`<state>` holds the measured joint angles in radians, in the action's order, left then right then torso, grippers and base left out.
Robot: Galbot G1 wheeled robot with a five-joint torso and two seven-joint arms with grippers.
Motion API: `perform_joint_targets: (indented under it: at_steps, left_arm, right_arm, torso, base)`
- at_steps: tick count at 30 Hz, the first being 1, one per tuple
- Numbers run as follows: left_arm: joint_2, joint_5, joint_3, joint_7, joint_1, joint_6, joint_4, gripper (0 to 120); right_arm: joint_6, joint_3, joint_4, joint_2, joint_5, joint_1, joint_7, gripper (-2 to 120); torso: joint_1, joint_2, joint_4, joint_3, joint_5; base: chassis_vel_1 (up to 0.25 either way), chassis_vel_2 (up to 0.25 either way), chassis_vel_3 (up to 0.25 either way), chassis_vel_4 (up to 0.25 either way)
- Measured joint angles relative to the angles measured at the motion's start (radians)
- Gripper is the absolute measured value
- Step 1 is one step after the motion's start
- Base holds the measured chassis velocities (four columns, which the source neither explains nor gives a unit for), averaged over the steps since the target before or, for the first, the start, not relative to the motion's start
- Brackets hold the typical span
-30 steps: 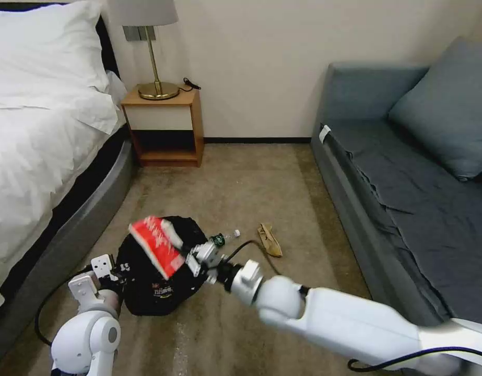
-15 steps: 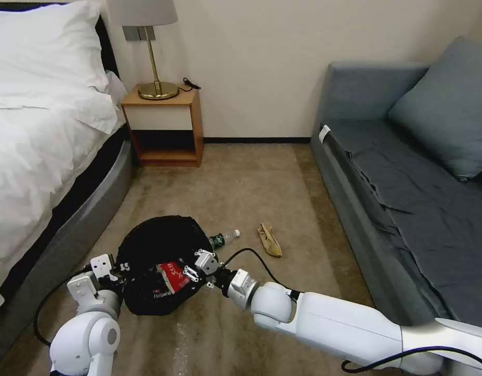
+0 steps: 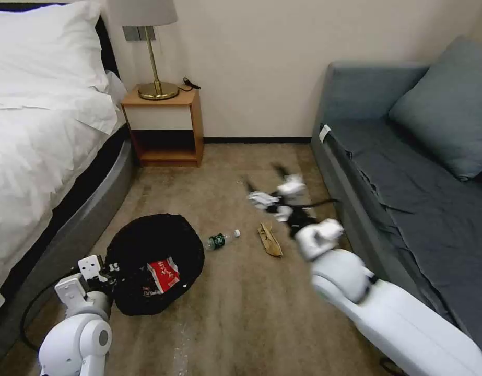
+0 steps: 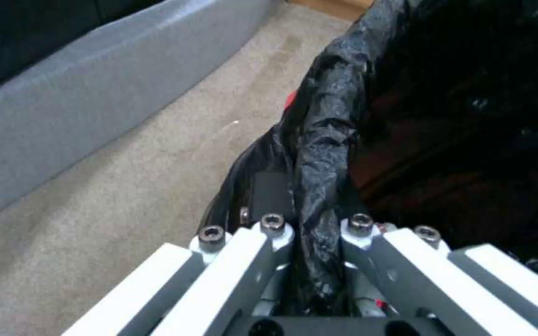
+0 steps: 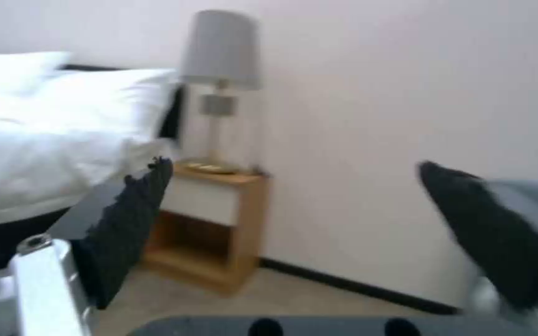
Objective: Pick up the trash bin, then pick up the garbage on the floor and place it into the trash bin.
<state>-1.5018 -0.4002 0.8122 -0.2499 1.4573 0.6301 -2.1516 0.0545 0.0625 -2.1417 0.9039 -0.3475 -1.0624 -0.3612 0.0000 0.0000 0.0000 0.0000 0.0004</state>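
Note:
The trash bin (image 3: 147, 245), lined with a black bag, is held low above the carpet, and my left gripper (image 3: 97, 271) is shut on its near rim. In the left wrist view the left gripper (image 4: 315, 224) clamps a fold of the bin's black bag (image 4: 325, 154). A red-white packet (image 3: 163, 273) lies inside the bin. On the floor to its right are a small clear bottle (image 3: 222, 239) and a tan crumpled piece (image 3: 270, 241). My right gripper (image 3: 264, 180) is open and empty, raised above the tan piece; its dark pads (image 5: 132, 224) stand wide apart.
A bed (image 3: 37, 156) with a grey frame runs along the left. A wooden nightstand (image 3: 165, 128) with a lamp (image 3: 154, 52) stands at the far wall. A grey sofa (image 3: 408, 183) lines the right. Open carpet (image 3: 241, 313) lies between.
The right gripper let the red-white packet drop into the bin, then swung up and to the right toward the sofa. The left arm and bin shifted slightly left.

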Motion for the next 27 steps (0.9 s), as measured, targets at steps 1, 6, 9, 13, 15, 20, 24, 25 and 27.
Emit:
perform_joint_targets:
  at_steps: [1, 6, 9, 13, 15, 20, 24, 25, 27]
  left_arm:
    - [0.0, 0.0, 0.0, 0.0, 0.002, -0.001, -0.002, 3]
    - [0.0, -0.003, -0.002, 0.0, 0.005, -0.003, -0.009, 3]
    - [0.0, -0.004, -0.003, 0.0, 0.005, -0.003, -0.01, 3]
    - [0.003, -0.004, -0.004, 0.0, 0.005, -0.003, -0.01, 3]
    - [0.006, -0.005, -0.004, 0.0, 0.005, -0.003, -0.011, 3]
    - [0.008, -0.009, -0.001, 0.0, 0.004, -0.004, -0.014, 3]
    - [0.008, -0.01, -0.001, 0.0, 0.009, -0.006, -0.02, 3]
    - [0.008, -0.01, -0.001, 0.0, 0.009, -0.006, -0.02, 3]
    - [0.009, -0.01, 0.0, 0.0, 0.011, -0.006, -0.022, 3]
  right_arm:
    - [0.002, 0.056, -0.035, 0.015, 0.047, -0.078, -0.01, 99]
    - [-0.01, 0.164, -0.158, 0.145, 0.226, -0.377, -0.085, 100]
    - [-0.021, 0.154, -0.184, 0.266, 0.302, -0.47, -0.121, 100]
    - [0.001, 0.141, -0.185, 0.353, 0.38, -0.52, -0.128, 100]
    - [0.029, 0.131, -0.173, 0.4, 0.426, -0.544, -0.129, 100]
    - [0.054, 0.096, -0.144, 0.45, 0.478, -0.58, -0.12, 100]
    - [0.08, 0.087, -0.105, 0.459, 0.492, -0.574, -0.096, 100]
    - [0.08, 0.087, -0.105, 0.459, 0.492, -0.574, -0.096, 100]
    - [0.088, 0.081, -0.092, 0.459, 0.492, -0.568, -0.088, 100]
  torso:
    - [0.0, 0.0, 0.0, 0.0, -0.0001]
    - [0.0, 0.0, -0.0003, 0.0, -0.0007]
    - [0.0, 0.0, -0.0004, 0.0, 0.0]
    - [0.0, 0.0, -0.0003, 0.0, -0.0006]
    - [0.0, 0.0, 0.0, 0.0, -0.0008]
    - [0.0, 0.0, 0.0, 0.0, -0.0006]
    - [0.0, 0.0, 0.0, 0.0, -0.0005]
    - [0.0, 0.0, 0.0, 0.0, -0.0005]
    - [0.0, 0.0, 0.0001, 0.0, -0.0004]
  base:
    - [0.0, 0.0, 0.0, 0.0]
    - [0.0, 0.0, 0.0, 0.0]
    - [0.0, 0.0, 0.0, 0.0]
    - [0.0, 0.0, 0.0, 0.0]
    - [0.0, 0.0, 0.0, 0.0]
    - [0.0, 0.0, 0.0, 0.0]
    - [0.0, 0.0, 0.0, 0.0]
    - [0.0, 0.0, 0.0, 0.0]
    - [0.0, 0.0, 0.0, 0.0]
